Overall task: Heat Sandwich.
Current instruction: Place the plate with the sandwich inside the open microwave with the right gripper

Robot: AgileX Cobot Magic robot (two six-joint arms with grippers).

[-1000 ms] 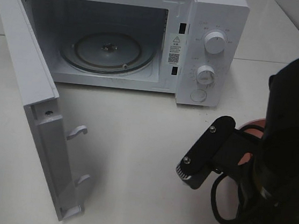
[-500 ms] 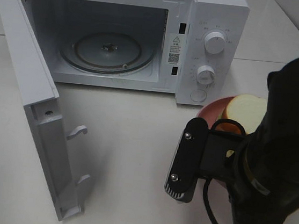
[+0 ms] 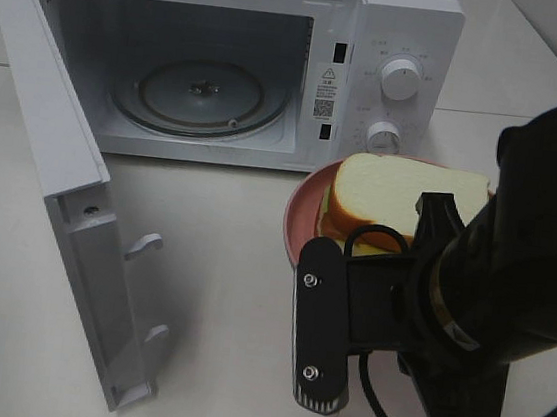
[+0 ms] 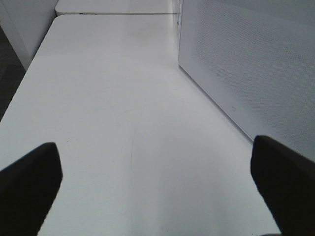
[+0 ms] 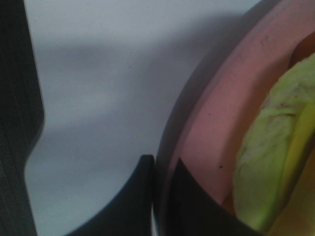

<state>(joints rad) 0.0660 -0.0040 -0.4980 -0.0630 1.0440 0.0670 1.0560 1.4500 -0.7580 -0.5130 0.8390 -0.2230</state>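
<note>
My right gripper point(image 5: 160, 169) is pinching the rim of the round pink plate point(image 3: 303, 216). The white-bread sandwich with tan crust and pale green filling point(image 3: 391, 196) is lying on that plate just past my fingertips, before the open white microwave point(image 3: 398, 41). My left gripper point(image 4: 157, 187) is hanging wide open over the white table point(image 4: 123, 98).

High overview, close wrist views, table point(image 3: 242, 265) shared
</note>
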